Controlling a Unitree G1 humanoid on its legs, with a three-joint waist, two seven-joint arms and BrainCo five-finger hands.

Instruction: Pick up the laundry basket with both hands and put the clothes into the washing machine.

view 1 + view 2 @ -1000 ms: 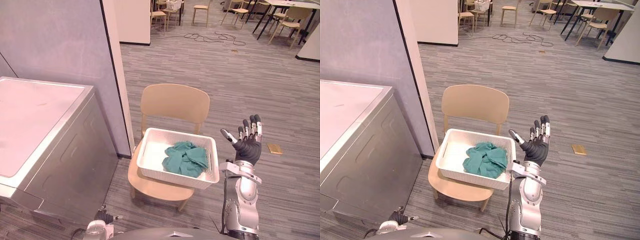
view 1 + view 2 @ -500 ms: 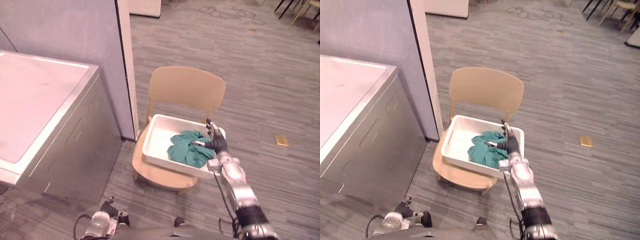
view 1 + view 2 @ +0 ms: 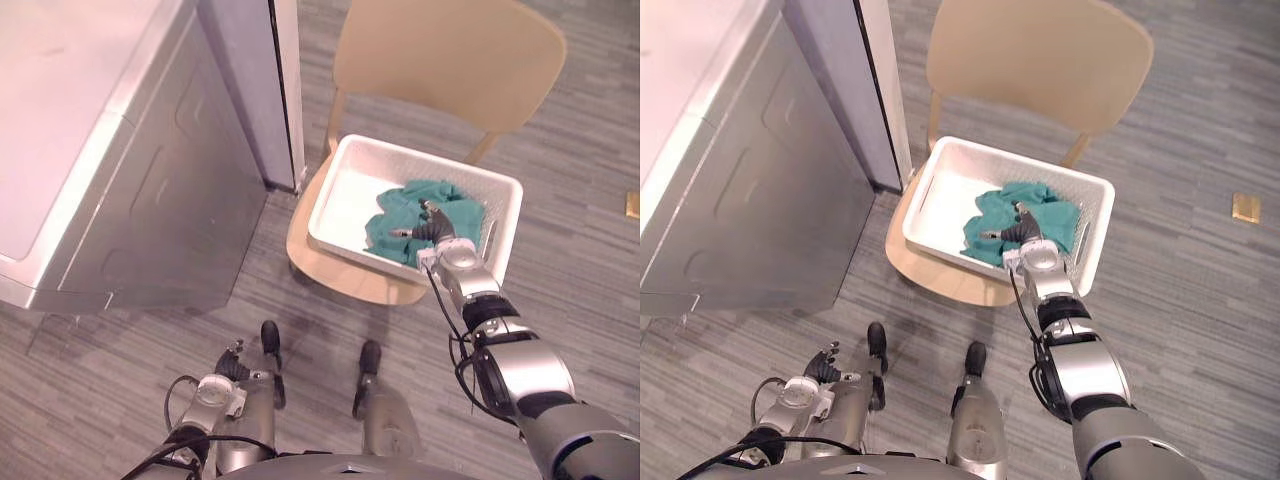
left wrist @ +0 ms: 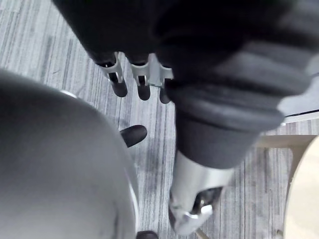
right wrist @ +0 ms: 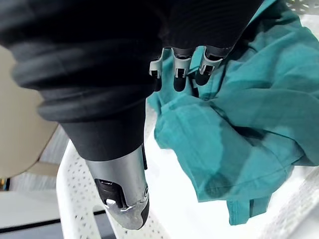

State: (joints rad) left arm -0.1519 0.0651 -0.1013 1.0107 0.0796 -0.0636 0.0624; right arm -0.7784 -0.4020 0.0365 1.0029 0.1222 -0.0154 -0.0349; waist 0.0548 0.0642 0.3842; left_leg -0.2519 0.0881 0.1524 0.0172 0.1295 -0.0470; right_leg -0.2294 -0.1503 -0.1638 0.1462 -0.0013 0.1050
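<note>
Basket: the white laundry basket [image 3: 330,190] sits on the chair [image 3: 450,50], not yet lifted.
Clothes: the teal clothes [image 3: 385,220] lie inside it.
Right hand: the right hand [image 3: 437,228] is down in the basket against the clothes, fingers curled together, gripping nothing.
Left hand: the left hand [image 3: 823,362] hangs low, fingers relaxed, well apart from the basket.
Washing machine: the washing machine [image 3: 120,170] stands left of the chair.
Progress: we judge the grasp, lift and loading all remain.

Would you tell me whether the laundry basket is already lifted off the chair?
No, the white laundry basket rests on the seat of the chair, with the teal clothes inside.
</note>
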